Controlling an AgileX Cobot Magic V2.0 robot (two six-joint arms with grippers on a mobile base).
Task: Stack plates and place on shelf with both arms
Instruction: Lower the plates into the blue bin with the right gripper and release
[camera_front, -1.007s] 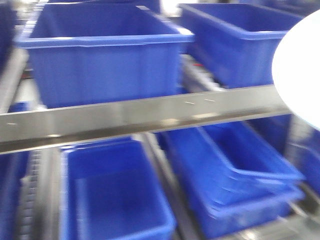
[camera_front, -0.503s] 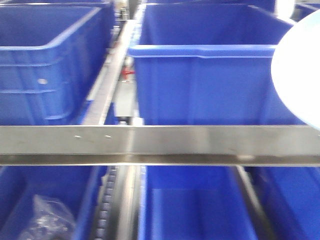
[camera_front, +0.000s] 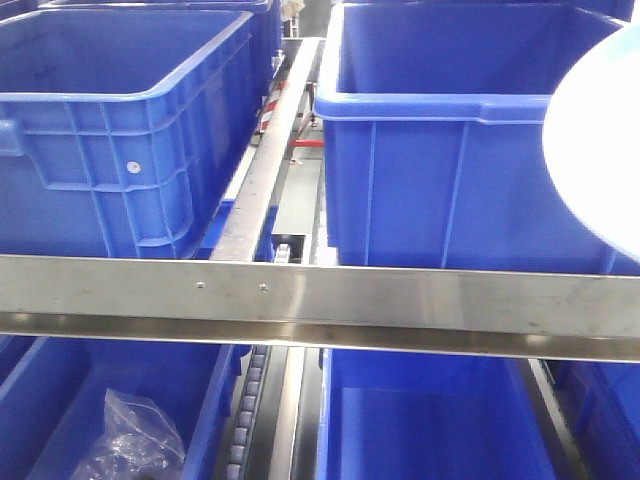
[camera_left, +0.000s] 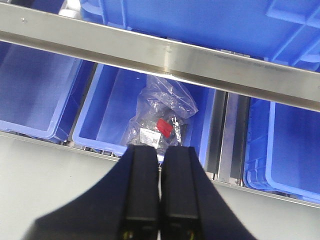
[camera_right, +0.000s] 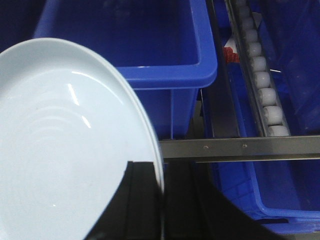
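Nearest, my right tool (camera_right: 161, 210) is clamped on the rim of a plate (camera_right: 65, 150), its two black fingers pinching the edge from either side. That plate stands on edge, its face turned sideways and its broad disc rising up and to the left from the grip; in the front view it (camera_front: 600, 140) bulges in at the right edge, held in the air in front of the rack. Only one plate can be made out.

My left tool (camera_left: 160, 195) has its fingers pressed together on nothing, hovering over a pale counter (camera_left: 45, 190).

Beyond both tools runs the shelf rail (camera_front: 320, 300), a long steel bar lying level across the front view, with two small screws left of its middle. Behind it, blue bins (camera_front: 120, 130) fill the upper level side by side, with a roller track (camera_right: 260, 65) between them. Under the rail sit more bins, one holding a crumpled clear bag (camera_left: 162, 112) with a red tag and a white label.
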